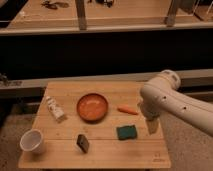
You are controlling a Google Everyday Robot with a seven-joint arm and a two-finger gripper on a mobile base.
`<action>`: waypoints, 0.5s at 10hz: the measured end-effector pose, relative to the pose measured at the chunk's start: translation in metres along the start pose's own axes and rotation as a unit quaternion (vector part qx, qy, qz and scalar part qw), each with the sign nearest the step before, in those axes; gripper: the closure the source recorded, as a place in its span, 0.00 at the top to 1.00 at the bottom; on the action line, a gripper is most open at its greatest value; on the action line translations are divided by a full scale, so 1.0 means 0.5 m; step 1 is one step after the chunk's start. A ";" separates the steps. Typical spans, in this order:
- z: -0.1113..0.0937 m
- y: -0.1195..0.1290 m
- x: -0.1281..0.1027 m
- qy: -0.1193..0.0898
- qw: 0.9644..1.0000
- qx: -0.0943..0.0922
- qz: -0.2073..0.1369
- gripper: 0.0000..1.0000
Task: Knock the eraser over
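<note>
**woodbench:** Ok, going across the table [145, 156] from the left: we've got a white cup [32, 141] at the front corner and a little bottle [56, 109] lying on its side behind it. Then comes the eraser [83, 143] near the front edge, just in front of the orange bowl [92, 106].

**gripz:** Yep. We read the eraser as a small dark grey-brown block with a paler tan edge. It looks to be standing on a narrow side, taller than wide, maybe leaning a touch. Nothing's touching it.

**woodbench:** Further right we see the carrot [128, 110], the green sponge [126, 132], and then the claw [151, 125] hanging over the right side of the table, just beside the sponge. It's open, jaws spread, and we don't see anything in it.

**gripz:** So here's what matters for us. The eraser sits well off to the left of the claw in the view and a bit closer to the front edge, with the sponge roughly between the two. We figure the sweep goes leftward, over or in front of the sponge. Then it should hit the eraser high and side-on so it tips instead of sliding.
</note>
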 end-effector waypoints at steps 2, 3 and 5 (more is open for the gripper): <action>-0.002 0.002 -0.021 -0.001 1.000 0.001 -0.009 0.80; -0.003 0.001 -0.035 -0.002 1.000 0.002 -0.016 0.80; -0.005 -0.004 -0.067 -0.004 1.000 0.004 -0.029 0.80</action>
